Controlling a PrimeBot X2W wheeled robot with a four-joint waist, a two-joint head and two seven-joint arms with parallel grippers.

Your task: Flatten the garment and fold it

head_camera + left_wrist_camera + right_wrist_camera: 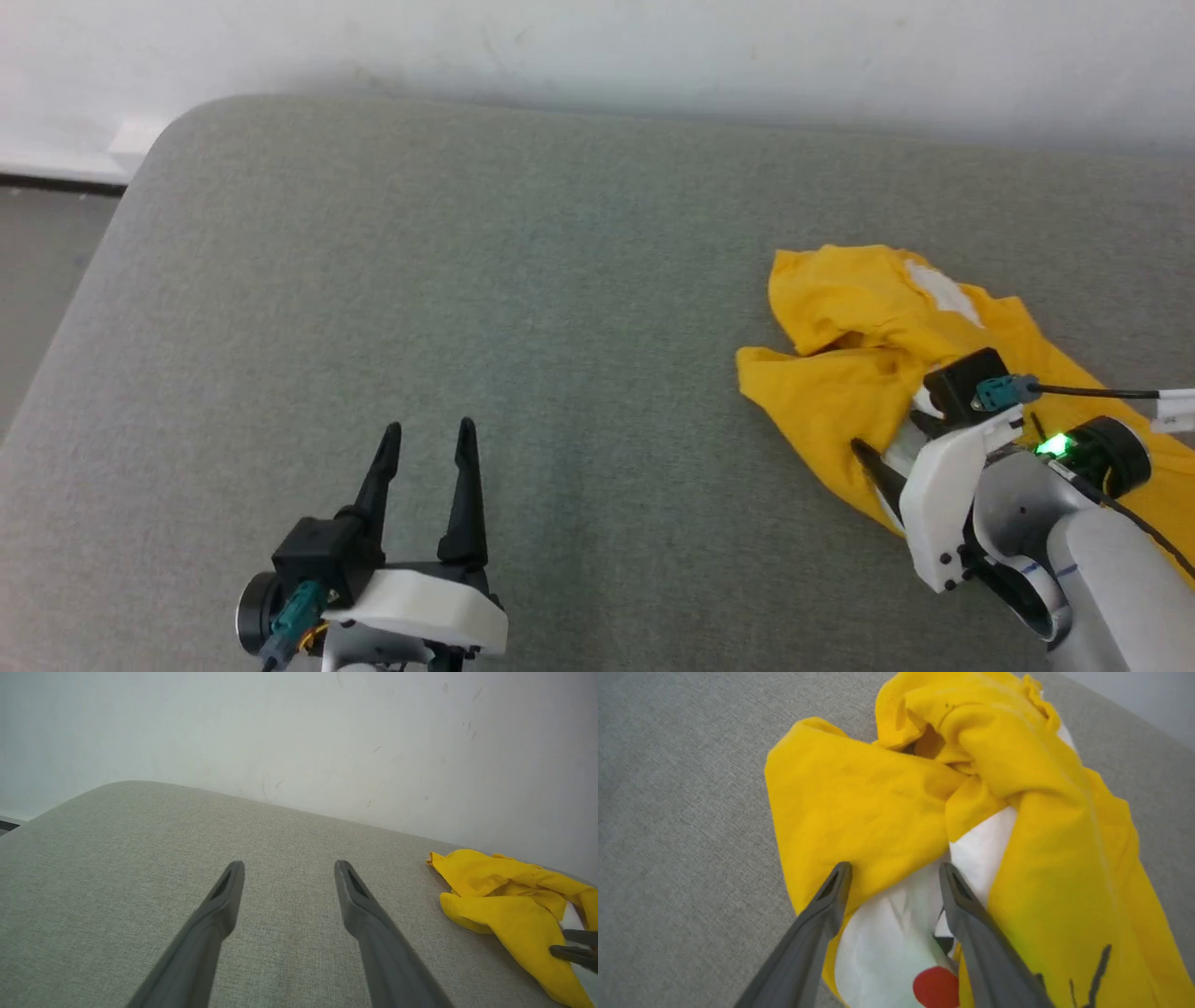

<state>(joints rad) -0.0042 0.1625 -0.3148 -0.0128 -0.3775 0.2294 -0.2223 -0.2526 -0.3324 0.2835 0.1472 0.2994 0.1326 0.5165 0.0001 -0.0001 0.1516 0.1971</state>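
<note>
right wrist view: right end effector [895,868] spread, nothing pinched, astride the white patch [878,938] at the near part of the garment [859,802], which lies crumpled on the grey counter [467,233]. left end effector [428,427] spread, empty, well apart to the garment's left. cloth looks thin, light, limp; probably best pinched at a hem or sleeve edge, not mid-bunch.

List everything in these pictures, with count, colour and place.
padded surface: one, grey-green, across the middle.
T-shirt: one, yellow with white patches, a red dot and black marks, crumpled on the surface's right side.
wall: one, white, behind the surface.
floor: one strip, grey, far left.
left gripper: one, dark fingers, open, over bare surface at lower left.
right gripper: one, dark fingers, open, over the T-shirt's white patch.
</note>
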